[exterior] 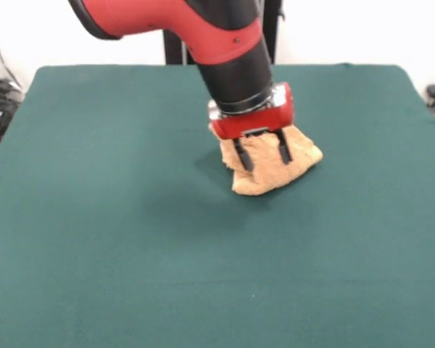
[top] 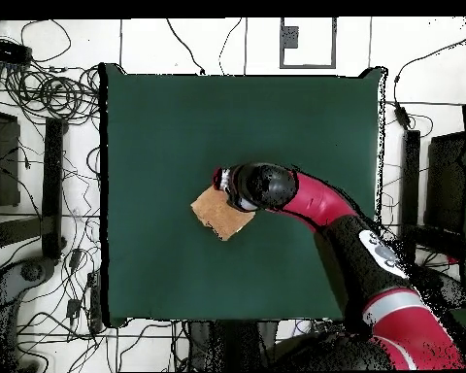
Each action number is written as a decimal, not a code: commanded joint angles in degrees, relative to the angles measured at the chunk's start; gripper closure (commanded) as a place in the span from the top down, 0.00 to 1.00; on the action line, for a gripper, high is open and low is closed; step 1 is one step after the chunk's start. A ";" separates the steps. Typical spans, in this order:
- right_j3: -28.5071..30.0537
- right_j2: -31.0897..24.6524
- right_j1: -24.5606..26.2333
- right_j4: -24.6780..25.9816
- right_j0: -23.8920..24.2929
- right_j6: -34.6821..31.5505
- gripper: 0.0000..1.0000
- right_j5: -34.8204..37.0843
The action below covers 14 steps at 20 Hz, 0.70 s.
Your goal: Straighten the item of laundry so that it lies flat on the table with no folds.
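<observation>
The orange-tan towel (exterior: pixel 273 172) lies crumpled in a small folded heap on the green table (exterior: pixel 94 217), right of centre. No stripe shows. My gripper (exterior: pixel 263 155) is straight over the heap, open, with its two black fingers spread and their tips down at the cloth's top; I cannot tell whether they touch it. In the overhead view the towel (top: pixel 217 215) shows as a small folded patch near the middle of the table (top: pixel 179 117), with the gripper head (top: pixel 235 187) covering its edge nearest the arm.
The red and black arm (top: pixel 319 204) reaches in across the table from the robot's base. Cables and equipment (top: pixel 43 97) lie on the floor around the table, beyond its edges.
</observation>
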<state>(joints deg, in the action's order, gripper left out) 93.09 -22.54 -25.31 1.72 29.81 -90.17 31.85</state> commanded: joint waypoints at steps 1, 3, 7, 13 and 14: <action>-1.93 -10.84 6.10 -5.81 0.00 -0.16 1.00 10.85; -3.35 -11.05 7.02 -6.60 -0.52 -0.80 1.00 11.99; -5.22 -9.78 7.88 -7.45 -1.73 -3.30 1.00 12.28; -6.47 -7.03 7.38 -7.88 -3.75 -6.90 1.00 10.34; -6.48 -6.48 7.21 -7.90 -4.05 -7.49 1.00 9.90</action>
<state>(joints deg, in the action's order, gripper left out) 88.81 -26.25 -19.50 -3.13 29.69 -90.15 37.51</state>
